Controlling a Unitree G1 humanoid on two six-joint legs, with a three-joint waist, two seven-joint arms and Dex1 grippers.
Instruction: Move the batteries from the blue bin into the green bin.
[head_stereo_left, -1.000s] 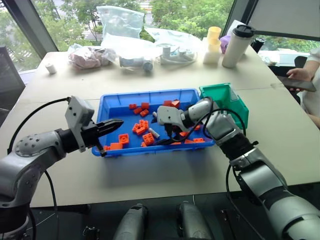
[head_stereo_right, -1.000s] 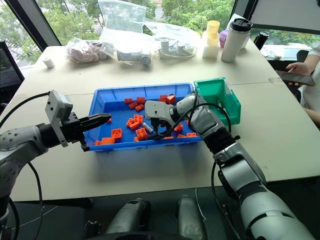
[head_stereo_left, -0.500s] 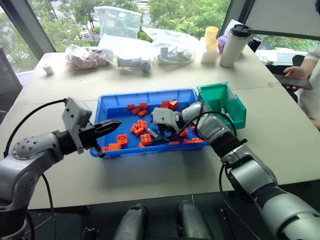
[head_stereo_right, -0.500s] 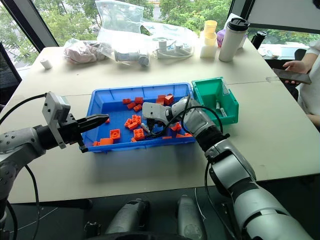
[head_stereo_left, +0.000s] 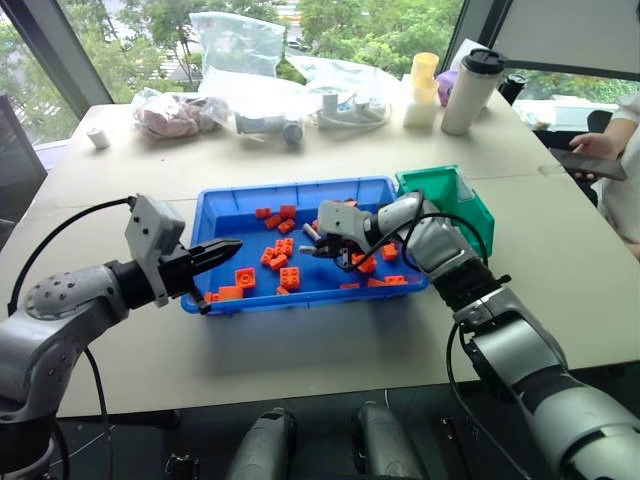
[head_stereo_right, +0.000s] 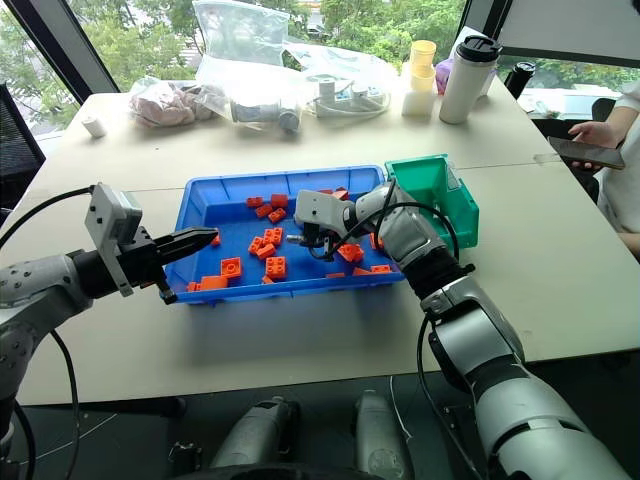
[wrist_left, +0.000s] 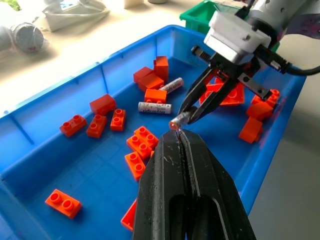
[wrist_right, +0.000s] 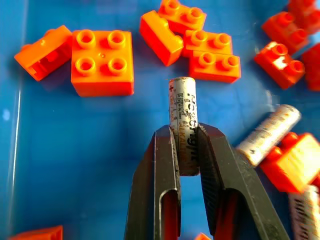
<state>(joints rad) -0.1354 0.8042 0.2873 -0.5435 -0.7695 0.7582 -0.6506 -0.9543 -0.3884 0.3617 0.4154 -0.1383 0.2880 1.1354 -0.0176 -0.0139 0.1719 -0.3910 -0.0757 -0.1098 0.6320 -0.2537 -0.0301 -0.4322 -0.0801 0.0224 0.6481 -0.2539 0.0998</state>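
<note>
Inside the blue bin (head_stereo_left: 215, 225), orange bricks (head_stereo_left: 283, 262) are crowding the middle and the side toward the green bin (head_stereo_left: 470, 205), leaving bare floor at the bin's left part. The right end effector (head_stereo_left: 318, 243), clamping a battery (wrist_right: 183, 131), is hanging above those bricks. The left end effector (head_stereo_left: 234, 246) is blocking the bin's left wall.

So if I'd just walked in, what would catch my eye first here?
Probably the bright blue bin mid-table, strewn with orange bricks. Over it, the right gripper has its black fingers pinched on a small silvery battery. The green bin sits against the blue bin's right end.
</note>
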